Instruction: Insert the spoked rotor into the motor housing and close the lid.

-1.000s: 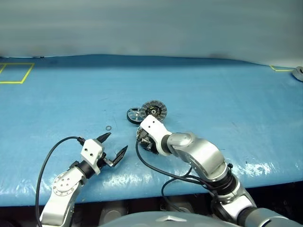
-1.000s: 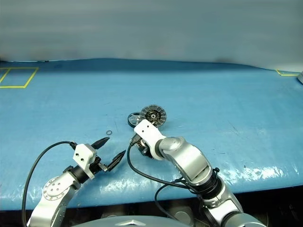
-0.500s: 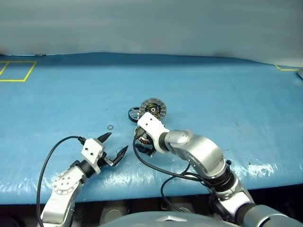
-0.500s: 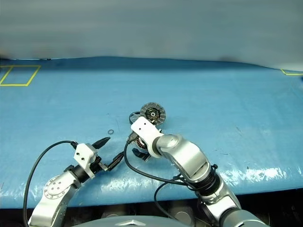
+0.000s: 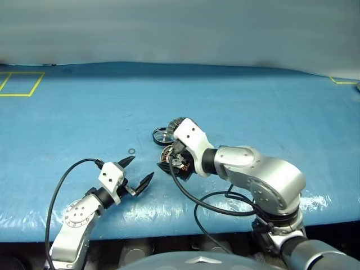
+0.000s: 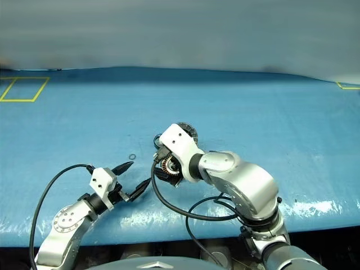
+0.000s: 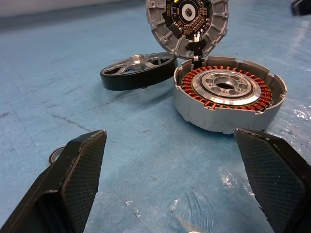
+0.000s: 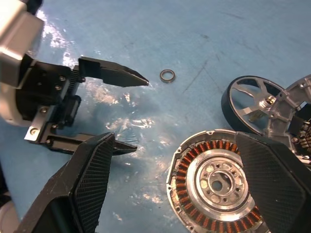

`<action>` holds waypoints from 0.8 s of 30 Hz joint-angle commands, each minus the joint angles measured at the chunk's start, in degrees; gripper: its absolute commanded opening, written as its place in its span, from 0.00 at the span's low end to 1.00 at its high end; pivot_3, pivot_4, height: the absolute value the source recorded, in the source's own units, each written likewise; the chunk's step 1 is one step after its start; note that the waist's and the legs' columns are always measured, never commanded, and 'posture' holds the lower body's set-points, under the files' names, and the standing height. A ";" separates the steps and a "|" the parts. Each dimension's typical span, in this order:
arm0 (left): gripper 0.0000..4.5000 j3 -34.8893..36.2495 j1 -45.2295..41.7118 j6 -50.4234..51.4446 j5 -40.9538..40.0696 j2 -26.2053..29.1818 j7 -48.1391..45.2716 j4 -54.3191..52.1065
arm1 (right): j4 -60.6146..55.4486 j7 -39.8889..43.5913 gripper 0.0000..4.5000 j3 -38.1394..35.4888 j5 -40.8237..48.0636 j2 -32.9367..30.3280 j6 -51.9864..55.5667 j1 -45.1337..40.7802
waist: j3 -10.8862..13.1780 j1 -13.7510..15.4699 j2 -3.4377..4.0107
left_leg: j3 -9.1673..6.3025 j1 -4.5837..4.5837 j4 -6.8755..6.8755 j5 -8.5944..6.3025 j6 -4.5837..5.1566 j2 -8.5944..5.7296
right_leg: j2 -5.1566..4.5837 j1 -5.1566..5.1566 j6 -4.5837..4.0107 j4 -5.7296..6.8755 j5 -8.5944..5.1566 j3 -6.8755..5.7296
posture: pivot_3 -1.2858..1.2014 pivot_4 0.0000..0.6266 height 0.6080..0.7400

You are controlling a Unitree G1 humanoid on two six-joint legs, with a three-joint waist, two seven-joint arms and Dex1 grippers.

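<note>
both grippers' fingers gape empty; the spoked rotor [image 7: 138,71], centre-left, looks stiff and light: pinch its black rim.

We see the left arm, silver-jointed with a white wrist block, reaching forward low on the left, a black cable looping off its wrist. Its left gripper [image 5: 136,171] has two black pointed fingers spread wide apart with nothing between them. The right arm, bulkier with a rounded silver forearm, bends across toward the middle, its white wrist block tipped downward and a black cable hanging below it. The right gripper [image 8: 184,187] has its jaws standing wide and holds nothing. The two grippers sit near each other, apart.
</note>
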 commanded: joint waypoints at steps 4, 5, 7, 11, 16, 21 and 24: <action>1.00 2.79 -2.22 3.70 -2.51 0.34 1.20 -1.13 | 0.77 3.49 0.93 -1.52 -5.72 -6.96 -35.74 19.24 | 0.08 0.26 0.03 | -0.02 0.02 0.00 -0.03 0.04 -0.10 | -0.02 0.03 0.16 0.01 -0.10 0.07 | 0.52 0.24 1.00; 1.00 3.39 -2.86 4.13 -2.80 0.24 1.58 -0.70 | 2.34 3.52 0.93 -2.26 -5.70 -5.85 -40.21 22.29 | 0.08 0.11 0.03 | 0.01 0.02 0.00 -0.03 0.04 -0.11 | -0.01 0.02 0.20 0.02 -0.09 0.13 | 0.52 0.24 1.00; 1.00 4.08 -4.41 4.06 -2.20 0.46 2.26 0.71 | 5.85 4.53 0.93 -2.75 -6.13 -4.22 -49.69 27.96 | 0.10 0.18 -0.01 | 0.01 0.06 0.01 -0.01 0.03 -0.11 | 0.05 0.05 0.45 0.03 -0.13 0.20 | 0.52 0.24 1.00; 1.00 5.12 -7.72 3.48 -2.04 0.86 2.39 3.91 | 13.65 3.91 0.93 -1.83 -10.36 -1.74 -66.32 35.84 | 0.13 0.34 0.00 | 0.02 0.16 0.07 0.00 0.01 -0.08 | 0.13 0.13 0.46 0.04 -0.23 0.27 | 0.52 0.24 1.00; 1.00 5.56 -11.79 2.87 -0.40 1.68 3.01 8.66 | 22.36 3.04 0.93 -2.11 -14.01 -0.33 -78.33 39.95 | 0.14 0.64 -0.01 | 0.07 0.18 0.16 0.00 0.02 -0.08 | 0.13 0.14 0.41 0.04 -0.24 0.32 | 0.52 0.24 1.00; 1.00 5.01 -16.46 1.51 1.40 1.60 3.41 15.29 | 26.25 1.69 0.93 -1.21 -15.69 1.13 -84.02 41.75 | 0.14 0.86 -0.01 | 0.05 0.17 0.16 0.00 0.02 -0.09 | 0.13 0.16 0.22 0.06 -0.13 0.32 | 0.52 0.24 1.00; 1.00 4.22 -18.79 1.32 2.00 0.97 3.10 18.11 | 29.46 0.39 0.93 -0.67 -17.88 2.33 -89.08 42.12 | 0.14 0.83 -0.01 | 0.05 0.18 0.16 0.01 0.01 -0.08 | 0.14 0.19 0.17 0.06 -0.09 0.31 | 0.52 0.24 1.00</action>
